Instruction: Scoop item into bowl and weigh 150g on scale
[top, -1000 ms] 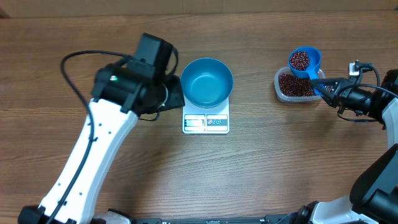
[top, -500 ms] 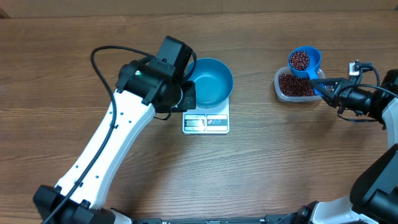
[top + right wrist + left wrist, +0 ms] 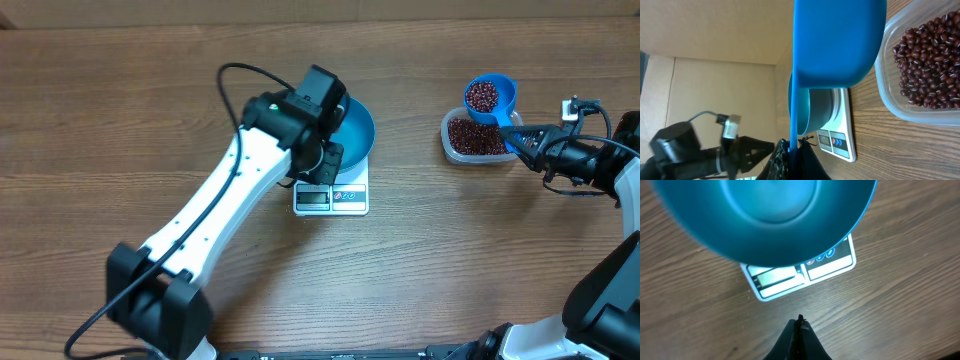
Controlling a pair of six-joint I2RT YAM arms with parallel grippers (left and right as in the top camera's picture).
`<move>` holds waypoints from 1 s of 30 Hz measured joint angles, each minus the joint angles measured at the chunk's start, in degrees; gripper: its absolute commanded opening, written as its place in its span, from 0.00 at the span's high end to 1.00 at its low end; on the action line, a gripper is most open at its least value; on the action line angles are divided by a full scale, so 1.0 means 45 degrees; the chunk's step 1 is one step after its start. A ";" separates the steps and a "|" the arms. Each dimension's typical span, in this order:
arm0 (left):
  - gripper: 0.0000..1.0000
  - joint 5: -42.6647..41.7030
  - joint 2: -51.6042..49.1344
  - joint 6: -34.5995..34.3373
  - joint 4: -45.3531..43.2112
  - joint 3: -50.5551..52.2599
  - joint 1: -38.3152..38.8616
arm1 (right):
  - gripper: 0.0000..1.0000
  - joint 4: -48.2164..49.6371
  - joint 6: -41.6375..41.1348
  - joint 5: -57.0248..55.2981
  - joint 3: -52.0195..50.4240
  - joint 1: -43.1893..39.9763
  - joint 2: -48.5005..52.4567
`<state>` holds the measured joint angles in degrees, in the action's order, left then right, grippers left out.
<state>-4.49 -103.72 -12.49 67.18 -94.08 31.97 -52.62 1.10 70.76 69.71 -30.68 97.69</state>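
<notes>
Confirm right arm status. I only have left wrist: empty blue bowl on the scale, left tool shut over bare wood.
Observer: Right tool is shut on the handle of a blue scoop.
Operator: Loaded?
Observer: Yes, beans partly fill its cup.
Operator: Over the bowl?
Observer: No. It is by the clear tub, off to the right of the bowl and scale.
</notes>
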 measured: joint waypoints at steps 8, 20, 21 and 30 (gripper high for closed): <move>0.96 0.0000 -0.1549 0.1311 -0.0384 0.0000 0.0442 | 0.97 0.0005 -0.0005 0.0000 0.0000 0.0005 0.0000; 0.96 0.0117 -0.2244 0.2987 -0.0695 0.0000 0.1020 | 0.96 0.0005 0.0000 0.0000 0.0000 0.0000 0.0000; 0.96 0.0126 -0.2244 0.3128 -0.0724 0.0000 0.1020 | 0.96 0.0000 -0.0005 0.0000 0.0000 0.0000 0.0000; 0.96 0.0151 -0.2244 0.4167 -0.0806 0.0000 0.1020 | 0.96 0.0000 0.0000 0.0000 0.0000 0.0000 0.0000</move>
<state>-3.81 -113.82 6.26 63.55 -94.08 36.56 -52.62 1.10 70.76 69.71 -30.68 97.69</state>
